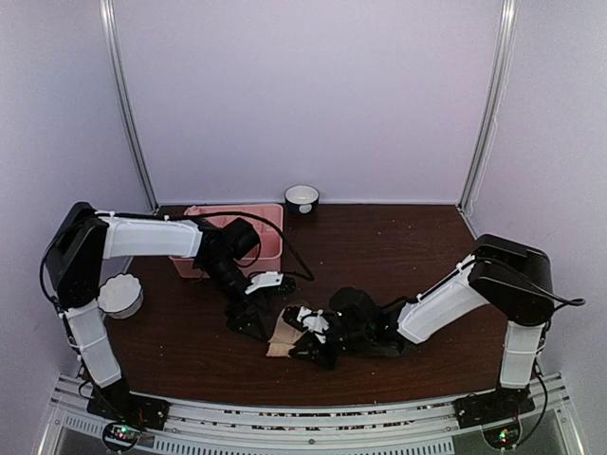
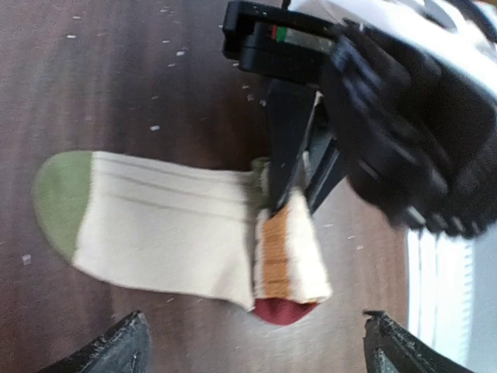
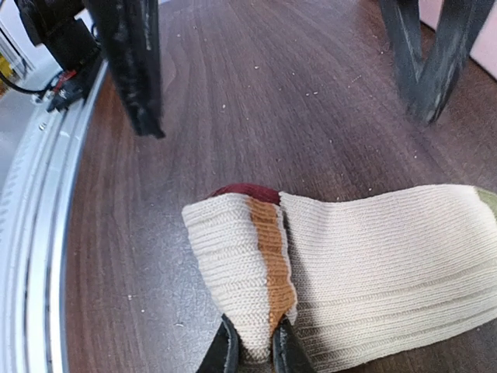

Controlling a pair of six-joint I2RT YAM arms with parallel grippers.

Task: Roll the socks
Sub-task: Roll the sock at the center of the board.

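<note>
From above, the tan sock (image 1: 281, 337) lies on the surface (image 1: 398, 256) near the front edge, between the left end effector (image 1: 248, 318) and the right end effector (image 1: 316, 347). The left wrist view shows the left one spread wide and empty over it, the striped cuff (image 2: 283, 256) turned over once, the rest flat. The right wrist view shows the right one pinching that fold: the roll looks barely begun.
</note>
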